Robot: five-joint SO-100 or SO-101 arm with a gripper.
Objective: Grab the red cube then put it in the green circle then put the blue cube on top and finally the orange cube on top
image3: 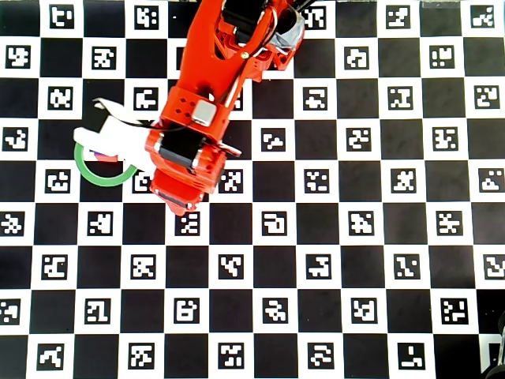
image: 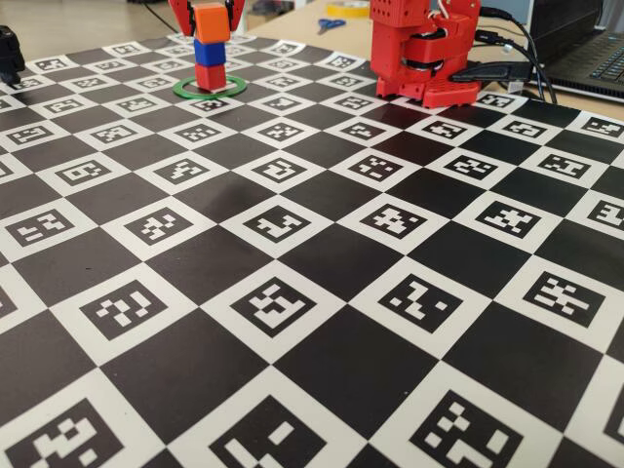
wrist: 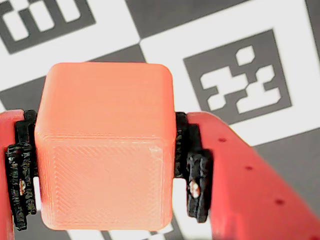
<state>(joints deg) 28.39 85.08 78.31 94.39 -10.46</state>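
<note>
Near the far left corner of the checkered board [image: 322, 292], the gripper [image: 210, 19] clamped the orange cube [image: 210, 21] in the air, not yet on the blue cube [image: 209, 52] and red cube [image: 209, 76] inside the green circle [image: 185, 91].

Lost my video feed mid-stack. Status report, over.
End effector shut on orange cube. Orange cube held in the air, not yet atop blue cube, red cube below, inside green circle. Nothing in the way, over.

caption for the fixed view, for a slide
Gripper holds the orange cube in the air, with the blue cube and red cube stacked inside the green circle.
</note>
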